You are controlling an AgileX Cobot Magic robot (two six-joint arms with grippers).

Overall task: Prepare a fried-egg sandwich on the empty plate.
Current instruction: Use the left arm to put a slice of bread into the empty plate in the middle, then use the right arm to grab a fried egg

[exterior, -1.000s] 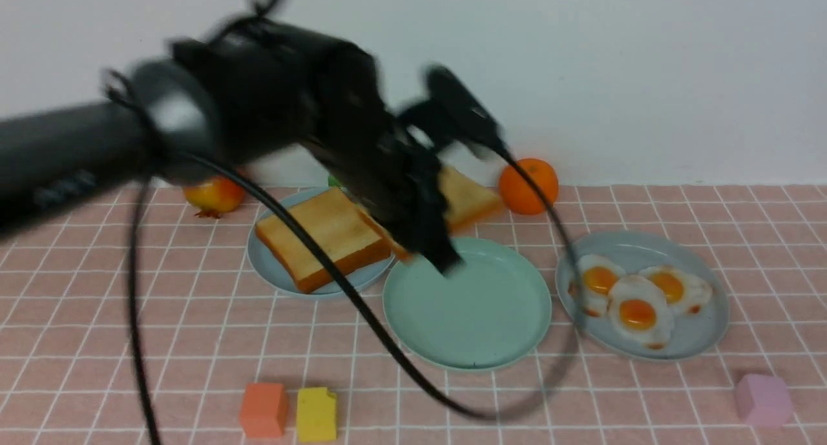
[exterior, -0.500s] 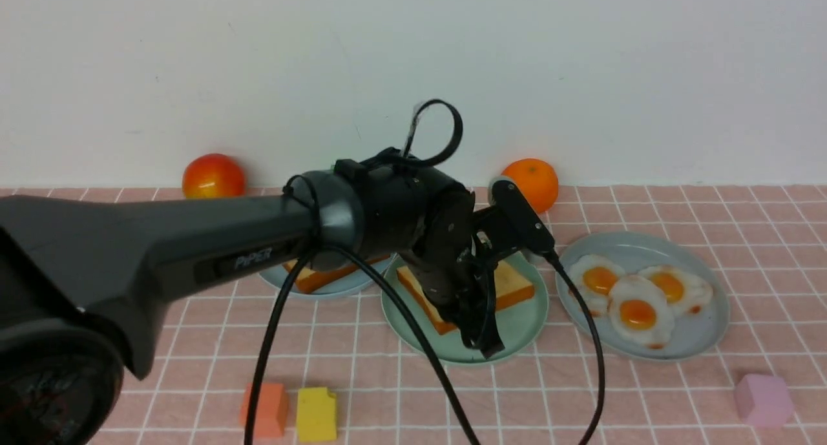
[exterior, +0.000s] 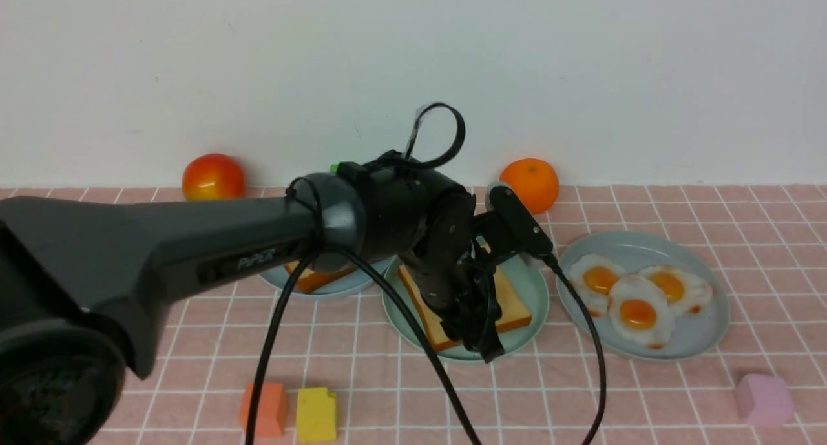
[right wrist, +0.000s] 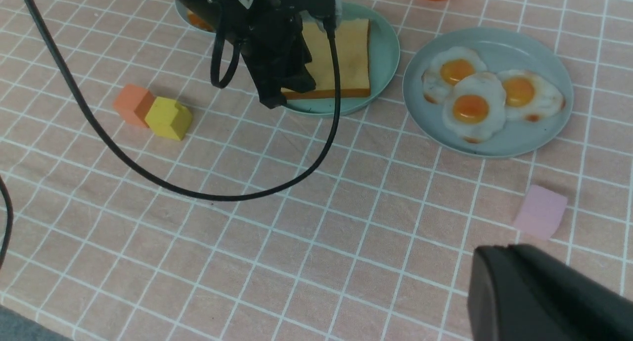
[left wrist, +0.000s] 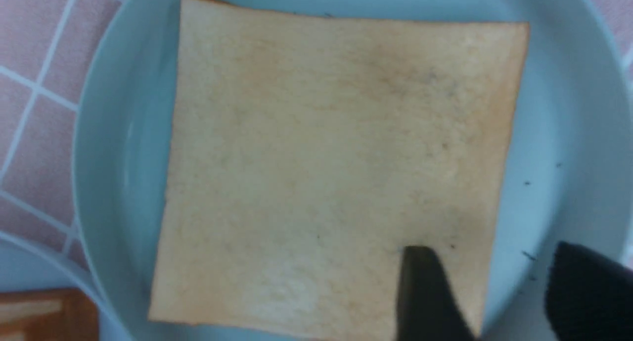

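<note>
Toast slice [exterior: 513, 300] lies flat on mint-green plate [exterior: 395, 306], mid-worktop [exterior: 646, 400] toward far edge, with bare rim all round. Left gripper [left wrist: 489, 252]: jaws apart, straddling one slice edge. Right gripper [right wrist: 544, 296]: jaws shut.

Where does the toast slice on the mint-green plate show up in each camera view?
Front view: toast slice at centre, partly hidden by the arm.
Left wrist view: it fills most of the picture.
Right wrist view: it lies flat beside the plate of three eggs.
Shared landmark: the mint-green plate under it.
</note>
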